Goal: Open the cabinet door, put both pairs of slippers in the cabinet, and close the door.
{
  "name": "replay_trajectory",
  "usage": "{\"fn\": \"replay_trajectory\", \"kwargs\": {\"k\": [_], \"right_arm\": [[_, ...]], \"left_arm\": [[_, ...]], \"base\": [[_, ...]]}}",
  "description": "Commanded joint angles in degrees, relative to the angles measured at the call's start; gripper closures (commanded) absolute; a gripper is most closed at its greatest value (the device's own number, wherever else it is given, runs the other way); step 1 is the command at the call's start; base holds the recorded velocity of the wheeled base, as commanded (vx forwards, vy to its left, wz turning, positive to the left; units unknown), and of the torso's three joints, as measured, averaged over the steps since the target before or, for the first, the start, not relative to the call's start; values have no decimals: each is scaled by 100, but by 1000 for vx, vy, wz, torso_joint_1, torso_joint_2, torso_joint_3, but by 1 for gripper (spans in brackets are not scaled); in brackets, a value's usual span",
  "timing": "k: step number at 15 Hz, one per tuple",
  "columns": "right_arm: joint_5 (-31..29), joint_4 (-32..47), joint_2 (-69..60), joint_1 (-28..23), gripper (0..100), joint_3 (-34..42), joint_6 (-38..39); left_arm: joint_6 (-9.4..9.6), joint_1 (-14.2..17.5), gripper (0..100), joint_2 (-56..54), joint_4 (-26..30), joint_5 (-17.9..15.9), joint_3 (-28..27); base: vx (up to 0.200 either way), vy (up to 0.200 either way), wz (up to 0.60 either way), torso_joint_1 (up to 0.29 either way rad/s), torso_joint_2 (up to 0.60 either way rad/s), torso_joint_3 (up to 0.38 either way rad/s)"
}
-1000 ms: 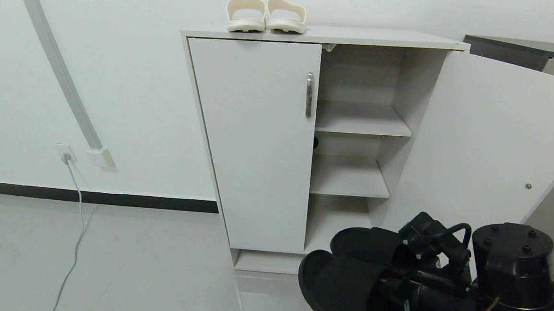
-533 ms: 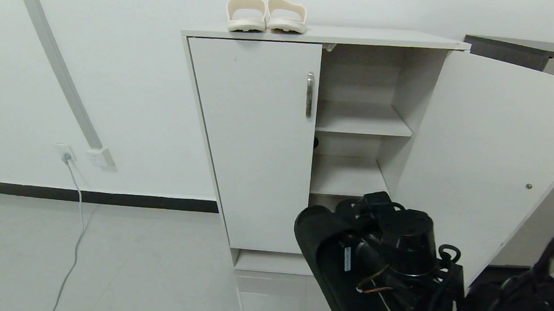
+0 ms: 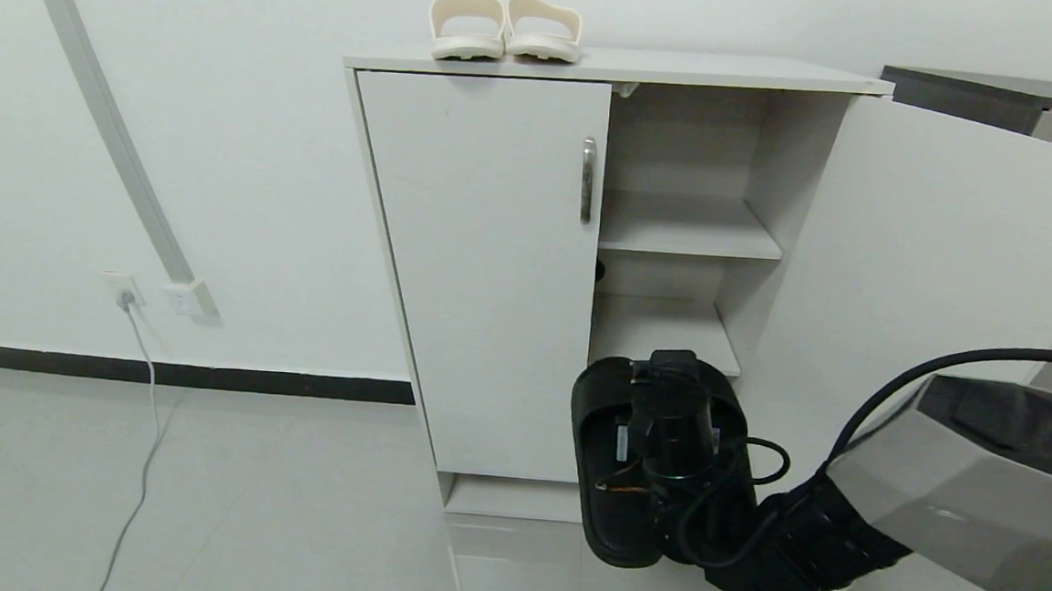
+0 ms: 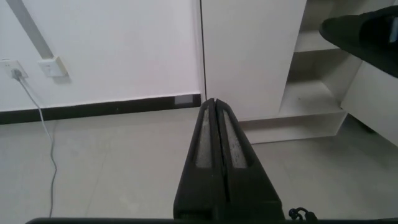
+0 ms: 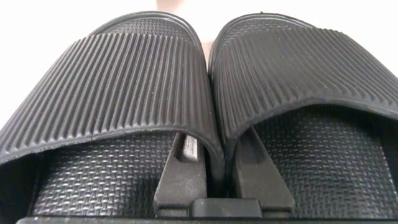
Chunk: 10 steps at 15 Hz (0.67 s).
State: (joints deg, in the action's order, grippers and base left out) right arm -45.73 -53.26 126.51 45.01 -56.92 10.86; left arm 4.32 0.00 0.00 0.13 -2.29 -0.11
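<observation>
A white cabinet [image 3: 482, 265] stands against the wall, its left door shut and its right door [image 3: 930, 265] swung wide open. Inside, the upper shelf [image 3: 685, 237] and middle shelf [image 3: 660, 340] are bare. A cream pair of slippers [image 3: 506, 29] rests on the cabinet top. My right gripper [image 5: 214, 171] is shut on the touching inner sides of a black pair of slippers [image 3: 611, 465], held side by side in front of the lowest compartment, toes toward the cabinet. My left gripper [image 4: 214, 109] is shut and holds nothing; it hangs low over the floor, left of the black slippers [image 4: 364, 28].
A wall socket [image 3: 124, 294] with a trailing cable sits at the lower left, under a slanted grey conduit [image 3: 107, 124]. A dark-topped cabinet [image 3: 986, 91] stands behind the open door. The tiled floor [image 3: 249, 498] left of the cabinet is free.
My right arm has carried the black slippers from the lower right forward and leftward, up to the cabinet's lowest opening, turning their toes toward it. The cream pair and both doors have not moved.
</observation>
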Motion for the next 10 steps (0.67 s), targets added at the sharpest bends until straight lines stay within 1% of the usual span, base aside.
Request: {"fn": "replay_trajectory", "kwargs": {"k": [1,6,8,10], "right_arm": [[-59,-9,330,-10,100,-171,4],[-59,-9,330,-10,100,-162,39],[-6,-26,523,-80,100,-294,48],[125,-202,796,-80,100,-434,30]], "left_arm": [[-10,0,100,9,4,1,2],[-18,0,100,9,4,1,2],[-71,0,100,9,4,1,2],[-62,0,100,9,4,1,2]], "base": [[0,0,0,0,0,0],[0,-200,0,2,0,4],[0,0,0,0,0,0],[0,0,0,0,0,0]]}}
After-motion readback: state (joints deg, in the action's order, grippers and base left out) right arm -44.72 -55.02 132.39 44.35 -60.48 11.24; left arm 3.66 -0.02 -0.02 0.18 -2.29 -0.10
